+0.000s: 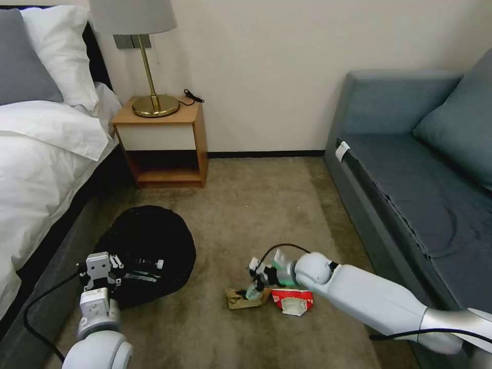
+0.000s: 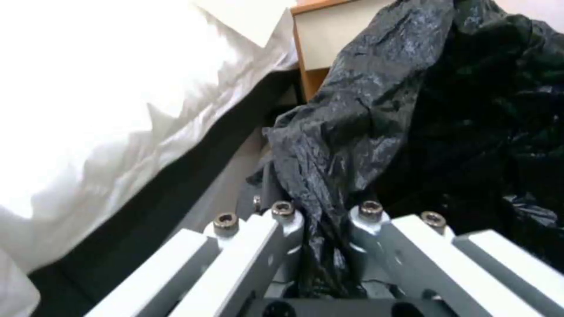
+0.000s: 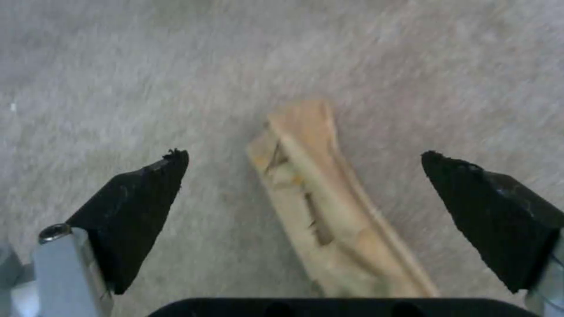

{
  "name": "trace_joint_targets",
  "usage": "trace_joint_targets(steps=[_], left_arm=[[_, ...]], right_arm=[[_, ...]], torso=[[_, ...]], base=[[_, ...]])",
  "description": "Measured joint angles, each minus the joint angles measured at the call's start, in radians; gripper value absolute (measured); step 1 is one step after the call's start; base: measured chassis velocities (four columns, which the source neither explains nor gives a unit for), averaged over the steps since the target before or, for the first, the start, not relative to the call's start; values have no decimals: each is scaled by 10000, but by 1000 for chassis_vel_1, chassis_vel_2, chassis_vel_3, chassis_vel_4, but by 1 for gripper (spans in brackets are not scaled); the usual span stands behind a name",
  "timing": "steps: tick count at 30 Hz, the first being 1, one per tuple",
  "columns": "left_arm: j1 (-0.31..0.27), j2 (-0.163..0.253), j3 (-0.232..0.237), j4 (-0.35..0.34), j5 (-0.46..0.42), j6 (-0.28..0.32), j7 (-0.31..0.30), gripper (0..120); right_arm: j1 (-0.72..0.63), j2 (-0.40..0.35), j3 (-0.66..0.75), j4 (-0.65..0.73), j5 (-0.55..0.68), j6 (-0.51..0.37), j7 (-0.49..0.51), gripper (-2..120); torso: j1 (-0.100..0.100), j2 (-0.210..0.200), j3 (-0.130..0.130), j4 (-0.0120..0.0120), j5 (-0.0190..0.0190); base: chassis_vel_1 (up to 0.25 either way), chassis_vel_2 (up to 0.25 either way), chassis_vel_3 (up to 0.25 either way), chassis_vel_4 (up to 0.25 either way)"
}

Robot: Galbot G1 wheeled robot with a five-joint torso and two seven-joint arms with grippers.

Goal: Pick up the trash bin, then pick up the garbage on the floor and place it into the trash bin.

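Hovering spread wide over the paper scrap (image 3: 329, 207), right gripper (image 3: 306, 198) should pinch its light, floppy middle, while left gripper (image 2: 326, 229) clamps the bin (image 1: 148, 246) liner.

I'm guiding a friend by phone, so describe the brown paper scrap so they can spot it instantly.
On the carpet between bed and sofa, find the open right gripper. The brown paper scrap lies under it, flat and tan, unlike the red-and-white wrapper beside it.
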Motion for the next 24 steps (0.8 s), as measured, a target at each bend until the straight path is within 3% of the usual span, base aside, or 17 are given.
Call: trace_joint_targets(steps=[5, 24], left_arm=[[136, 285, -115, -43, 123, 6, 6, 3], [166, 312, -125, 1, 169, -19, 62, 3]], right_arm=[[-173, 254, 131, -451, -490, 244, -308, 100], [-129, 2089, 347, -3552, -2627, 1170, -805, 99]], torso=[[0, 0, 0, 0, 0], [0, 0, 0, 1, 1]], base=[[0, 0, 0, 0], [0, 0, 0, 0]])
